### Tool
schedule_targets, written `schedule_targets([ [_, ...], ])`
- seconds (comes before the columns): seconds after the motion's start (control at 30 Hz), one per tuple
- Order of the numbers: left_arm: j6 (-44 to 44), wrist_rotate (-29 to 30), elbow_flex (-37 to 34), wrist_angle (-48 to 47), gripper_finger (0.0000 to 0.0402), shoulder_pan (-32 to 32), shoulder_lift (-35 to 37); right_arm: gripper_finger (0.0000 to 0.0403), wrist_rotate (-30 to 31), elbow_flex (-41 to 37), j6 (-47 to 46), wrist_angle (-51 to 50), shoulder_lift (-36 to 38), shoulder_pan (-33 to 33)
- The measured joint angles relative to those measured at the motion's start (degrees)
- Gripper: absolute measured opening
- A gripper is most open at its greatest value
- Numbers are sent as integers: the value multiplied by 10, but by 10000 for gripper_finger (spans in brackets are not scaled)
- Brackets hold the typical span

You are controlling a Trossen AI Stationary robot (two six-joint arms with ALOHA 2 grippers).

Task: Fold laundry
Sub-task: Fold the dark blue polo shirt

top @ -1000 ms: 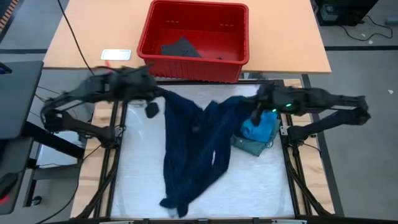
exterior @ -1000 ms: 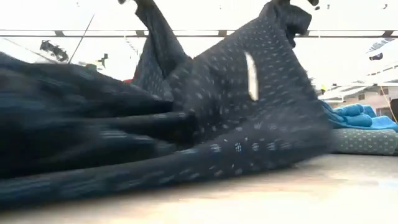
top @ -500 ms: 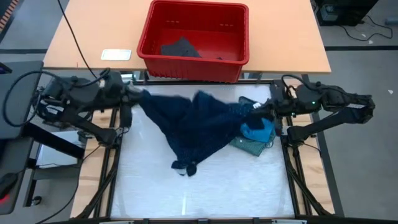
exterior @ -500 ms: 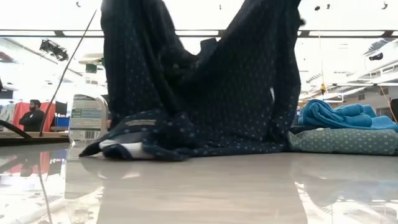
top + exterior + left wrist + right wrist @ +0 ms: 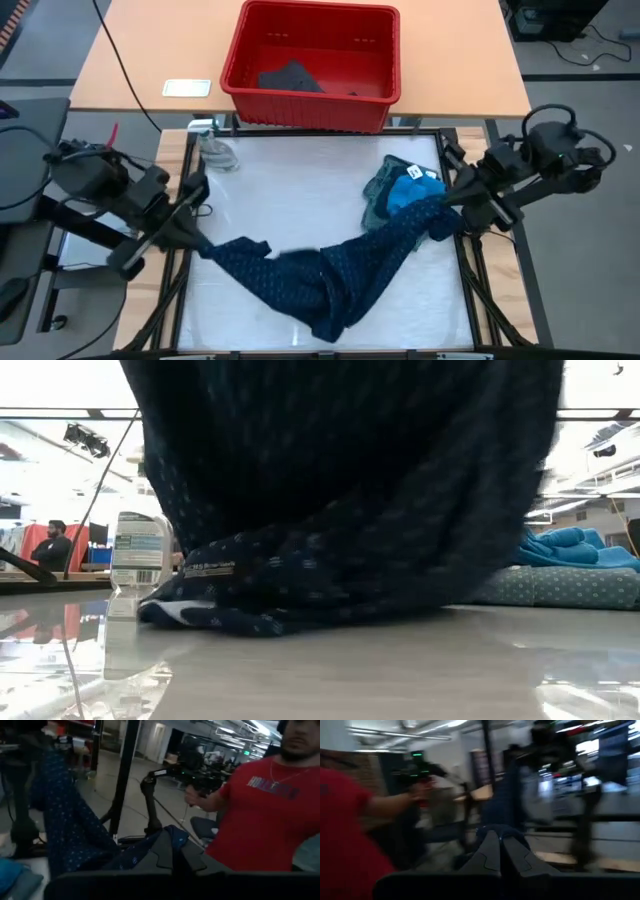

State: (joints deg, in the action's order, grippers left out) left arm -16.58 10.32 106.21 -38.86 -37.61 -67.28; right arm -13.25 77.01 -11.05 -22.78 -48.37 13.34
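Observation:
The navy dotted piece point(image 5: 330, 275) is strung between my two grippers and sags in the middle; its lowest folds point(image 5: 260, 615) rest on the table near the front edge. My left gripper point(image 5: 197, 240) is shut on its left end, at the table's left edge. My right gripper point(image 5: 448, 213) is shut on its right end, at the right edge. The bright blue small garment point(image 5: 408, 192) lies on the grey-green shirt point(image 5: 380, 205) at the right, beside the hanging cloth. My left gripper pinches the left end of the navy dotted piece point(image 5: 167, 834) between its two shut fingers, which point about level. The cloth bunches there, so I cannot count the layers. From the fingers it slopes down toward the table's middle. My right gripper pinches the bunched right end of the piece point(image 5: 495, 831) between its two shut fingers, pointing about level. That end is lifted clear, and the cloth runs down from it toward the sagging middle.
A red bin point(image 5: 240, 70) with dark cloth in it stands on the wooden table beyond the far edge. A clear plastic bottle point(image 5: 138, 555) lies at the far left corner point(image 5: 215, 152). A person in a red shirt point(image 5: 270, 815) stands on the near side of the table.
Both grippers have moved from the far edge toward the near edge and apart, the left to the left edge, the right to the right edge, tipping up to about level. The navy dotted piece has been swung nearer and spread between them; its middle now sags onto the table.

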Motion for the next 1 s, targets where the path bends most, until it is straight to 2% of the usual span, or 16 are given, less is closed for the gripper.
schedule_targets([
  [0.07,20,45,0,-1,0,-7,0,0,52,0,22,-1,2,-1],
  [0.1,30,91,0,-6,0,-6,2,0,92,0,36,-1,3,-4],
  [0.2,32,303,0,-76,0,-6,18,0,243,0,80,-20,2,-24],
  [0.27,-29,457,0,-169,0,-3,30,0,335,0,107,-60,-9,-54],
  [0.3,-75,508,0,-230,0,4,35,0,371,0,111,-83,-18,-75],
  [0.33,-133,531,0,-293,0,14,37,0,392,-3,112,-104,-29,-99],
  [0.43,-344,521,-13,-471,0,66,36,0,371,-32,92,-131,-73,-170],
  [0.5,-446,480,-48,-515,0,101,34,0,335,-59,66,-124,-108,-202],
  [0.63,-485,404,-161,-485,0,154,40,3,304,-101,58,-71,-185,-248],
  [0.8,-552,341,-309,-467,1,216,34,12,301,-119,70,-17,-295,-302],
  [0.9,-564,289,-381,-393,6,243,34,39,296,-114,32,-28,-342,-333],
  [1.0,-555,261,-419,-322,8,250,36,82,239,-104,-15,-59,-364,-351],
])
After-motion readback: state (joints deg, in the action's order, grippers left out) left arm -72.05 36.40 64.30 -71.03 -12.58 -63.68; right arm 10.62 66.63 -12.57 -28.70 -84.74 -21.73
